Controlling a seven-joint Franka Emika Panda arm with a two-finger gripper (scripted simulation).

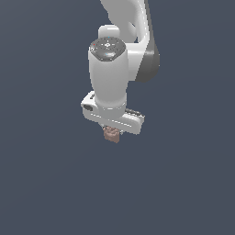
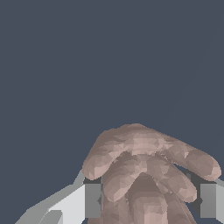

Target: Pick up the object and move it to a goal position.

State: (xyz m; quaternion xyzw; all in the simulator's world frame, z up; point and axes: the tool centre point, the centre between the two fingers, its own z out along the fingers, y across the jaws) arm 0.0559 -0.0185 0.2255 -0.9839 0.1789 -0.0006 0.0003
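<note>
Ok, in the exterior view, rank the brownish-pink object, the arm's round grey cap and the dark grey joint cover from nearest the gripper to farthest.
1. The object: right at the gripper, poking out just below its white body, between the fingers.
2 and 3. The round grey cap and the dark grey joint cover, both well above the gripper, the cover toward the exterior view's right: too close to call.

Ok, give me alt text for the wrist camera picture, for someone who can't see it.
A lumpy brownish-pink object with finger-like knobs fills the lower half of the wrist view, sitting between the two grey finger pads of the white gripper. Behind it there is only a plain dark blue-grey background.
</note>
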